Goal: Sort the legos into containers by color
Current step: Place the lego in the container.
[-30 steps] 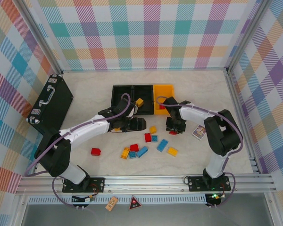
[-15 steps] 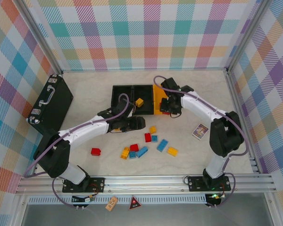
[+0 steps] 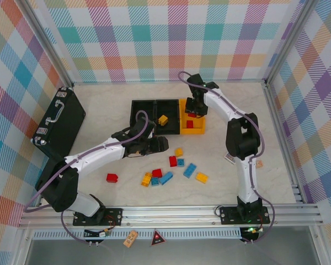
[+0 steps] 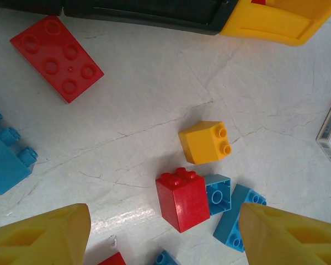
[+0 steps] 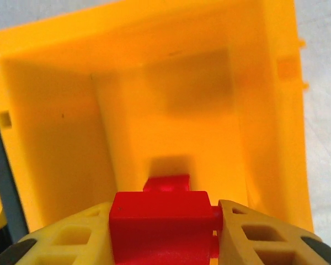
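Three open bins stand in a row at the centre of the top view: two black bins (image 3: 146, 113) on the left and a yellow-orange bin (image 3: 198, 130) on the right. A red brick (image 5: 159, 221) is clamped in the right tool (image 5: 163, 234) above the yellow-orange bin, in which a second red brick (image 3: 190, 124) lies. A yellow brick (image 3: 163, 120) lies inside the right-hand black bin. Red, blue and yellow loose bricks (image 3: 172, 161) are scattered on the bench below centre, with a lone red brick (image 3: 111, 178) set apart at the lower left.

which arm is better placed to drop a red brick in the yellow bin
Right. The right gripper is shut on a red brick above the yellow bin; the left gripper hangs open over loose bricks.
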`<state>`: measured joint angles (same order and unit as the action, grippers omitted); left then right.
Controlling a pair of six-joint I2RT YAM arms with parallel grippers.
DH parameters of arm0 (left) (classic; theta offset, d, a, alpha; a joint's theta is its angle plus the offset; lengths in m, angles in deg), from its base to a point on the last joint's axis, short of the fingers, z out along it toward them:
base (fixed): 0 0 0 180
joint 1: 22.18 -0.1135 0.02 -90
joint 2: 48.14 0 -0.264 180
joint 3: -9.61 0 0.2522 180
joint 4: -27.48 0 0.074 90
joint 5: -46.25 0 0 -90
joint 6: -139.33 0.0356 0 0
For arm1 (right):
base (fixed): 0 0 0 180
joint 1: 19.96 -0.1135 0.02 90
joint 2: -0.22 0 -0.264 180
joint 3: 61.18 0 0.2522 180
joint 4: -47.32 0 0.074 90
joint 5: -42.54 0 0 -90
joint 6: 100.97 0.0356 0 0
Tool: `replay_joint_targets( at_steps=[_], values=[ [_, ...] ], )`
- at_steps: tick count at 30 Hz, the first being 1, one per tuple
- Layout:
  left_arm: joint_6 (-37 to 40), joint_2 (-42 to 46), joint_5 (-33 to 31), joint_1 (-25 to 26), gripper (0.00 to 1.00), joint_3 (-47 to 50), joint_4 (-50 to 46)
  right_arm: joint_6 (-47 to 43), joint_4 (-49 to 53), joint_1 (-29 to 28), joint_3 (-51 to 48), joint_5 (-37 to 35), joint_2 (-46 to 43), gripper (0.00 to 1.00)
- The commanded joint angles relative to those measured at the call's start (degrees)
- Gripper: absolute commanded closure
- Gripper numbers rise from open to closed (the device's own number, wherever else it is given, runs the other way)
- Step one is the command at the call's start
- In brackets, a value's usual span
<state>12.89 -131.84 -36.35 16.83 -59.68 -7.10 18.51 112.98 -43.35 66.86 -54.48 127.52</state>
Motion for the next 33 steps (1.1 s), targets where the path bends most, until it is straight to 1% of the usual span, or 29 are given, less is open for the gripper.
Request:
replay_joint_targets(
  at_steps=[1,6,8,12,19,23,27,31,33],
  values=[
    [-0.5,1.7,-0.7,1.0,0.29,0.8,-0.4,-1.1,4.7,-0.2,5.7,0.4,3.0,0.65],
    [-0.5,1.9,-1.2,0.9,0.29,0.8,-0.7,-0.7,6.6,0.0,10.2,0.7,6.5,0.58],
    [-0.5,2.0,-1.4,1.0,0.29,0.8,-0.9,-0.7,6.6,0.0,10.4,0.7,6.6,0.54],
    [-0.7,2.0,-1.9,0.9,0.29,0.9,-1.1,-1.0,6.5,0.0,10.3,0.7,5.7,0.5],
    [-1.1,1.4,-2.6,1.0,0.29,0.2,-1.3,-1.8,5.4,0.0,8.3,1.2,1.8,0.47],
    [-1.5,1.7,-3.6,1.0,0.29,0.2,-2.1,-1.8,5.2,-0.1,7.4,1.6,-0.8,0.47],
    [-2.0,2.1,-4.8,0.9,0.29,0.6,-2.7,-1.6,2.9,-0.4,2.7,3.3,-5.4,0.47],
    [-2.6,2.4,-5.8,1.0,0.29,0.9,-3.2,-1.7,0.4,-0.9,-4.3,5.6,-10.9,0.48],
    [-2.7,2.6,-6.0,1.0,0.29,0.9,-3.2,-1.7,-1.4,-1.4,-9.4,6.7,-14.4,0.48]
  ],
)
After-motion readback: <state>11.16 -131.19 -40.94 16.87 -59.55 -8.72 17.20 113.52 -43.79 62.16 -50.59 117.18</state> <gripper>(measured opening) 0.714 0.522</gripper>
